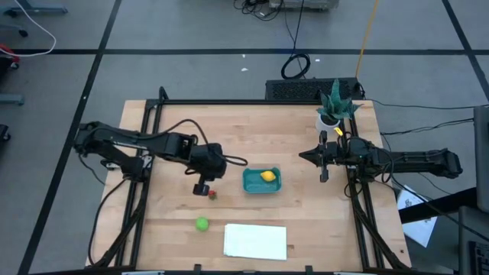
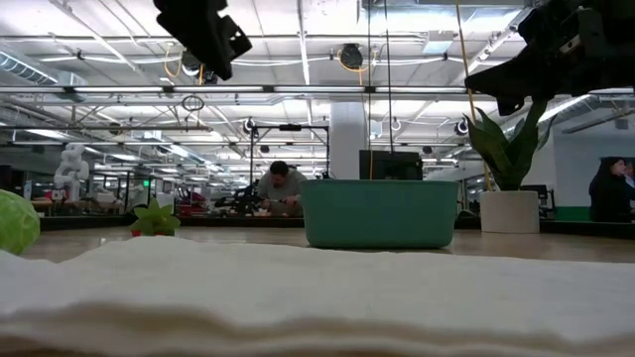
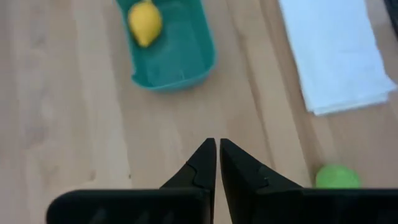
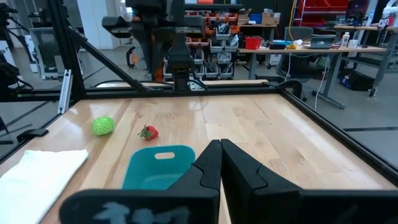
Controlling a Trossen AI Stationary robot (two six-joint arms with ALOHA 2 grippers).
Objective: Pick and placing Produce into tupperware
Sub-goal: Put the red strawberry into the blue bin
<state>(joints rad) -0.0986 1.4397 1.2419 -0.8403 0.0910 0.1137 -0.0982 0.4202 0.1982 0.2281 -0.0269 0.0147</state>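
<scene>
The teal tupperware (image 1: 261,181) stands mid-table with the yellow lemon (image 1: 267,176) lying in it, as the left wrist view also shows (image 3: 144,22). The small dark red fruit (image 1: 212,194) rests on the wood left of the tub. The green ball (image 1: 201,223) lies nearer the front edge. My left gripper (image 3: 217,144) hangs shut above the table, slanting down, near the red fruit and holding nothing. My right gripper (image 4: 219,144) waits shut and level at the right (image 1: 303,155), pointing toward the tub.
A flat white sheet (image 1: 255,241) lies at the near edge, right of the green ball. A potted plant (image 1: 335,108) stands at the far right corner. Black frame rails (image 1: 145,153) run along the table's sides. Bare wood lies between tub and sheet.
</scene>
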